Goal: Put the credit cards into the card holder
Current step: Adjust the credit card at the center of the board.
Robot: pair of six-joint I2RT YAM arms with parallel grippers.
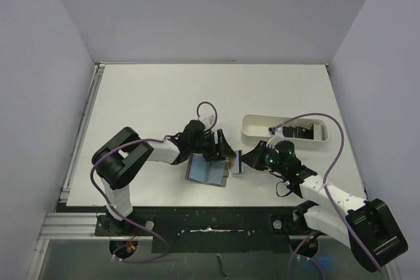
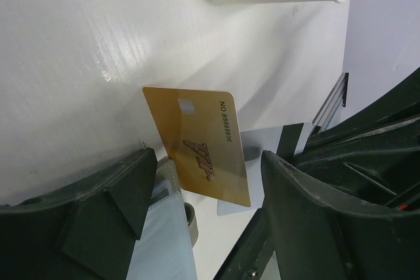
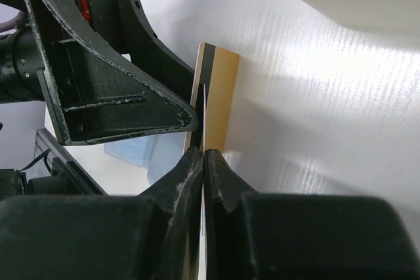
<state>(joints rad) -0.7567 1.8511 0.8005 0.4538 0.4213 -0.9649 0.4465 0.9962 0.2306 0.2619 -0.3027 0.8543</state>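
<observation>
Where the white table (image 1: 164, 96) bears an oblong white tray (image 1: 252, 124) with dark cards (image 1: 298, 132) in it, the open card holder (image 1: 209, 170) lies flat close by the left gripper (image 1: 223, 147), fingers spread; right gripper (image 3: 203, 159) pinches a silver-white card (image 2: 197, 142) on edge, just beside the holder.

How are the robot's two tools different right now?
The left tool stands wide open; the right tool is pinched shut on a silver-white card. The left tool reaches the open card holder; the right tool sits off it, nearer the white tray. Both are black with two fingers.
</observation>
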